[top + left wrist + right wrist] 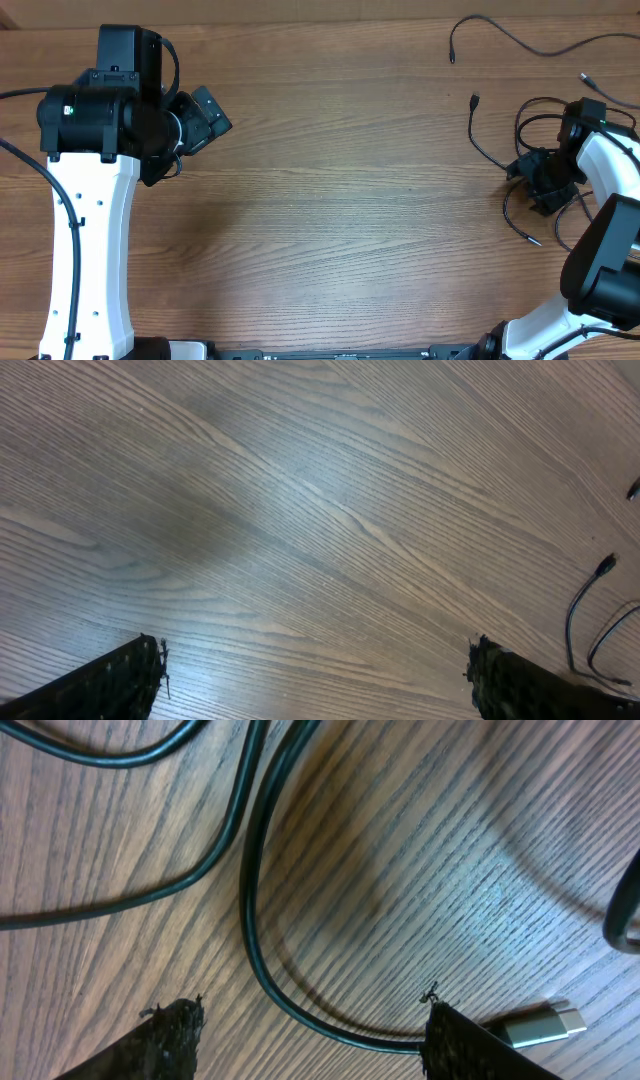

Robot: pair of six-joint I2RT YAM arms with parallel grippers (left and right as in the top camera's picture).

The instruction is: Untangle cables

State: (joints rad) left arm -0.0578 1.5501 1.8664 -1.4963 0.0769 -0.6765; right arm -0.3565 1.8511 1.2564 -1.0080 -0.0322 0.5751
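Note:
The cables lie at the table's right side in the overhead view. One loose strand [520, 38] runs along the far edge. Another strand with a small plug [475, 99] leads down into a loose tangle [540, 115]. My right gripper [537, 186] is low over that tangle. In the right wrist view its jaws [310, 1015] stand apart, astride a curved black cable [250, 910] that passes between the fingertips [170, 1032] untouched. A silver-tipped plug [545, 1025] lies just beyond the right finger. My left gripper [212, 116] is far to the left, open [315, 655] over bare wood.
A cable end [604, 566] and a thin loop [600, 650] show at the right edge of the left wrist view. Another plug end [531, 239] lies near the right arm's white link [610, 160]. The table [350, 200] is wood-grained.

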